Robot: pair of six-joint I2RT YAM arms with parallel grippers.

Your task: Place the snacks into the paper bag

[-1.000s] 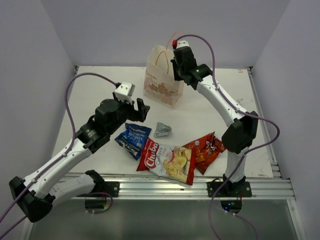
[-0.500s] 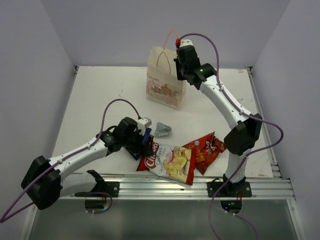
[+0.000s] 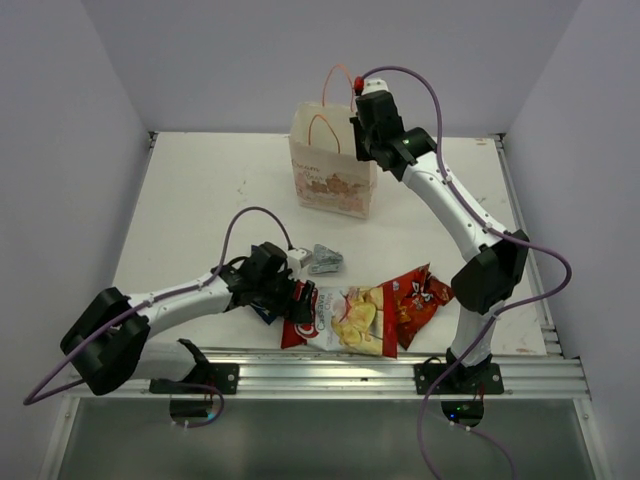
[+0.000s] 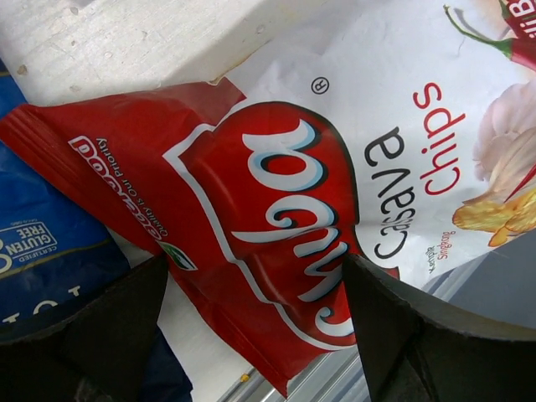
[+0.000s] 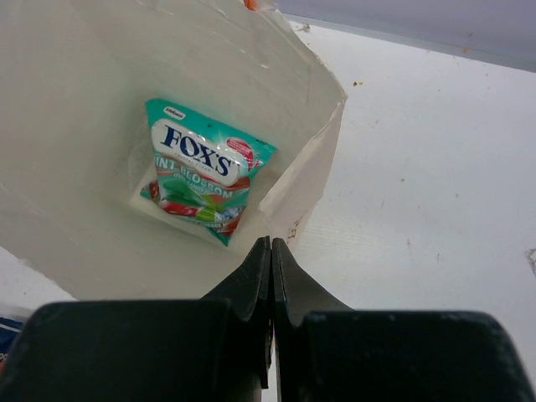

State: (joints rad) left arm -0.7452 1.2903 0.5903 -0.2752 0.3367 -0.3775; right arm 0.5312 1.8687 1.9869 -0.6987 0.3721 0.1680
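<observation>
The left pincer [image 4: 255,331] is wide open over the big Chuba chips bag [image 3: 340,320].
The Chuba chips bag lies flat at the near edge of the desk [image 3: 200,190]. The blue packet [image 4: 42,251] is on its left, the red-orange chips bag [image 3: 420,298] is on its right, and the silver foil packet [image 3: 325,260] is just behind it. The paper bag [image 3: 332,165] stands upright at the far side, with the small green-white packet [image 5: 205,172] at its bottom. The right pincer [image 5: 270,251] is shut tight at the paper bag's right rim; whether it pinches the paper cannot be told. The Chuba chips bag looks light, puffy and slippery, and the chips inside would crack. A soft pinch on its flat red end looks best, not the puffy middle.
</observation>
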